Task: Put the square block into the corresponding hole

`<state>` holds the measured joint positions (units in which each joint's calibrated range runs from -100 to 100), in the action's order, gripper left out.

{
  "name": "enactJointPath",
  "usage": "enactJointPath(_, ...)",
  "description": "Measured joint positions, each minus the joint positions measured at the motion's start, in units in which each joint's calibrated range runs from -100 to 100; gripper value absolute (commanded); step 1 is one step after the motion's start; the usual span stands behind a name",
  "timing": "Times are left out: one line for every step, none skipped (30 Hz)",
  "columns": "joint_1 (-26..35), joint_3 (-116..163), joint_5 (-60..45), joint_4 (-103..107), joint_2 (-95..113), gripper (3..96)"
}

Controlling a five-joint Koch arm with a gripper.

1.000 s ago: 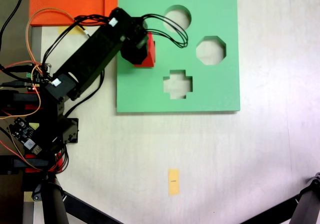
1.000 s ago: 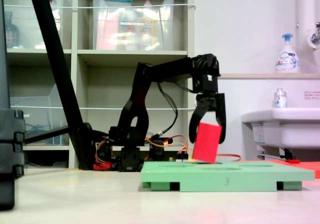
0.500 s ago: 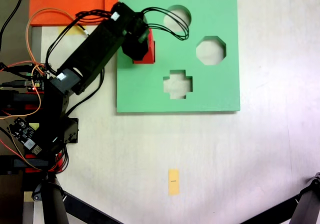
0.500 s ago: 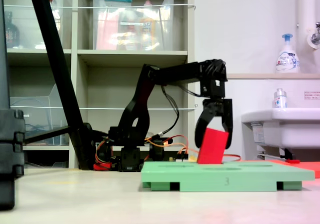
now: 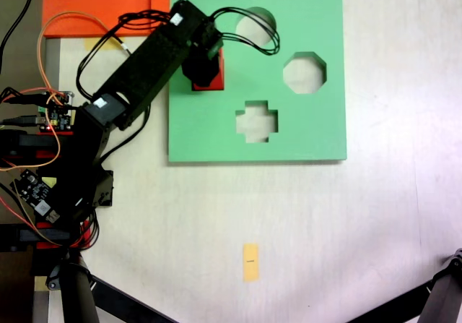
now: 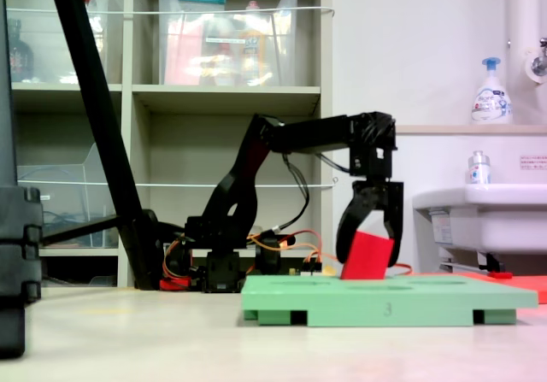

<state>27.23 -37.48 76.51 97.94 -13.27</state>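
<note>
The small bright red square block sits tilted between the two black fingers of the Koch arm's gripper, its lower part already below the top face of the flat green foam board in the second exterior view. In the first exterior view the same red block shows only as a strip beside and under the black gripper head, over the board's far-left area. The square hole itself is hidden beneath block and gripper, so I cannot tell how well the corners line up. The jaws look pressed against the block's opposite faces — pinching it, not spread.

The block looks rigid and light, with plain smooth faces, so it is likely a little slippery; a hold across two parallel flat sides, near the upper half, seems the sensible place, leaving the lower half free to enter the cutout. The foam board probably gives slightly at its edges, which may forgive a small misalignment, but a tilted cube could jam corner-first — levelling it before release seems wise.

On the board's right half in the first exterior view lie an octagonal cutout and a cross-shaped cutout, both well apart from the block.
</note>
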Motion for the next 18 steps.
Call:
enactJointPath(0.0,-0.2,0.0,0.2,-0.41,34.8)
enactJointPath(0.0,-0.29,0.0,0.69,-0.55,42.4)
enactJointPath(0.0,-0.69,0.0,1.37,-0.82,51.8)
enactJointPath(0.0,-1.08,0.05,1.76,-1.64,52.3)
enactJointPath(-0.05,-1.08,0.05,1.96,-2.6,52.3)
enactJointPath(-0.05,-1.08,0.1,2.06,-3.15,52.5)
enactJointPath(0.0,-1.18,0.05,2.06,-3.56,53.0)
enactJointPath(0.0,-1.18,0.1,2.06,-3.56,53.1)
enactJointPath(0.0,-1.18,0.05,2.06,-3.56,53.0)
enactJointPath(0.0,-1.18,0.05,2.06,-3.56,53.1)
enactJointPath(-0.05,-1.18,0.05,2.06,-3.56,54.2)
enactJointPath(-0.15,-1.18,0.05,2.06,-3.56,57.7)
enactJointPath(-0.2,-1.18,-0.15,1.96,-3.56,63.0)
enactJointPath(-0.39,-1.18,-0.73,1.96,-3.56,68.2)
enactJointPath(-0.54,-1.18,-1.86,1.96,-3.56,76.4)
enactJointPath(-0.68,-1.18,-3.17,1.86,-3.42,81.2)
enactJointPath(-0.78,-1.18,-4.05,1.76,-3.15,86.0)
enactJointPath(-0.83,-1.18,-4.44,1.76,-2.87,89.3)
